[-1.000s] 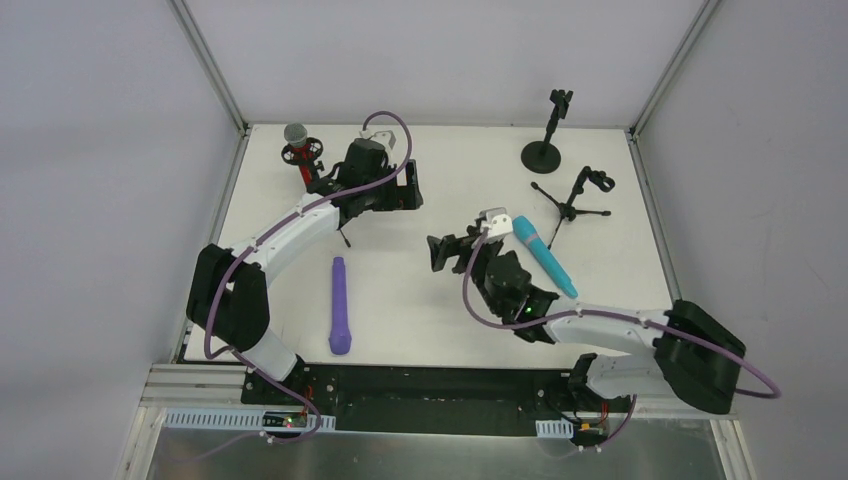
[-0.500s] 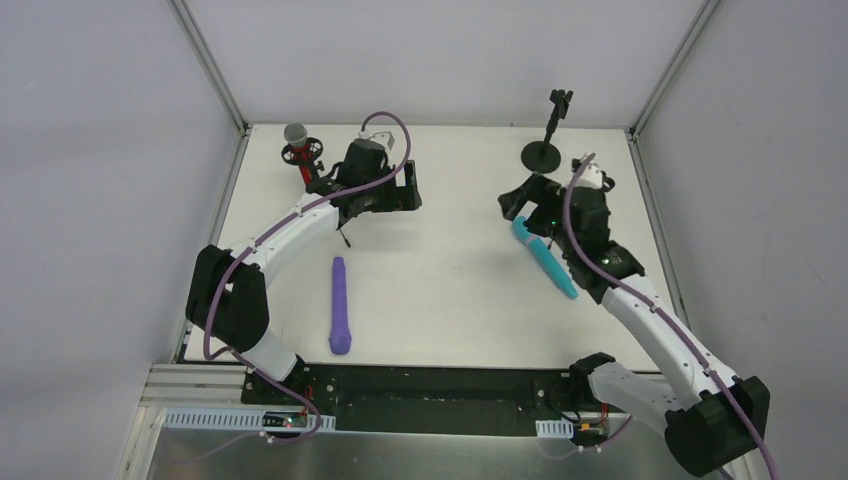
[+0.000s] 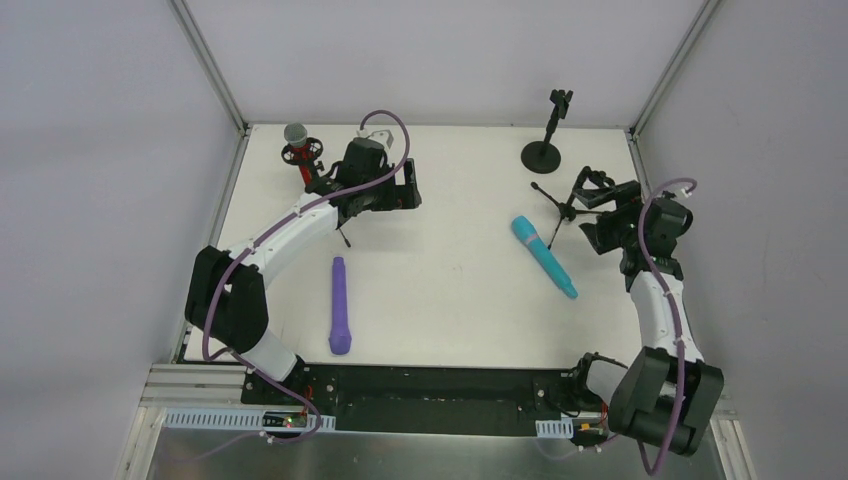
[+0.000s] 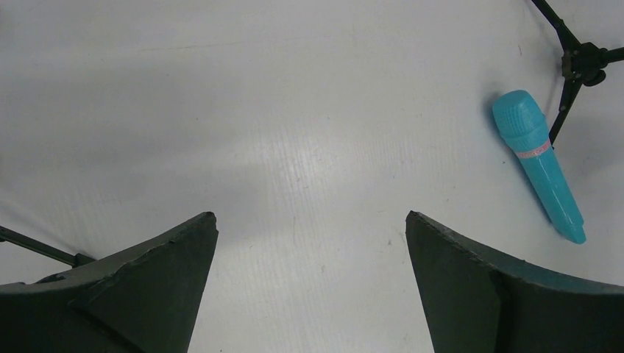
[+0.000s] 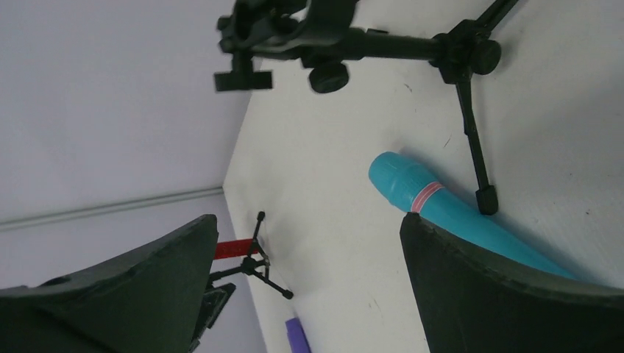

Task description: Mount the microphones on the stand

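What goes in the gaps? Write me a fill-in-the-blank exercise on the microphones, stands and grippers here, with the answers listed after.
1. The grey-headed microphone, clipped in the far-left stand, has a ____ body.
2. The purple microphone lies flat on the ____.
3. The round-base stand holds ____ microphone.
4. The left gripper and the right gripper are both ____.
Missing words: red; table; no; open.
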You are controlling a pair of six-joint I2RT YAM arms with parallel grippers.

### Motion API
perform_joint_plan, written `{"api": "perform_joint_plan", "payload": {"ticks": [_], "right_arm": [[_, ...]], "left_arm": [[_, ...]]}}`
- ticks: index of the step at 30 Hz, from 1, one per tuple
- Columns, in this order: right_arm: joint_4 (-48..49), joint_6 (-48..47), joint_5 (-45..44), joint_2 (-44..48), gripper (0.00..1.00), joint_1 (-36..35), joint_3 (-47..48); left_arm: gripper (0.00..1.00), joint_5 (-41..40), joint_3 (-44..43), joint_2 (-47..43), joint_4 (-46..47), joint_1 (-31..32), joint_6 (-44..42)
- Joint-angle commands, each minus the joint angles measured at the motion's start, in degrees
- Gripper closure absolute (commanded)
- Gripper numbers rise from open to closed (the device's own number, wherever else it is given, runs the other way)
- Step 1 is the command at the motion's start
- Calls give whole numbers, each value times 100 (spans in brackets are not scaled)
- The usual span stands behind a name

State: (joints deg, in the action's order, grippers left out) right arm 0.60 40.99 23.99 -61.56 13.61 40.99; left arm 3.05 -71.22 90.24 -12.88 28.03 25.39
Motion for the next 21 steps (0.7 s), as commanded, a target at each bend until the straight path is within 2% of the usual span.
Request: {"api": "perform_joint_plan", "payload": {"ticks": [1,12,21], "right_arm": [[1617,1107,1036,-303,2,566,-317],[2626,1460,839,-1334,7,959,-131],[4760,2474,990,-2232,16,1127,-277]], "left_arm": [[1,298,-272,8,14,-10,133],[2,506,-305,92,14,-17,151],[2,588,-346,199,16,-17,121]]}}
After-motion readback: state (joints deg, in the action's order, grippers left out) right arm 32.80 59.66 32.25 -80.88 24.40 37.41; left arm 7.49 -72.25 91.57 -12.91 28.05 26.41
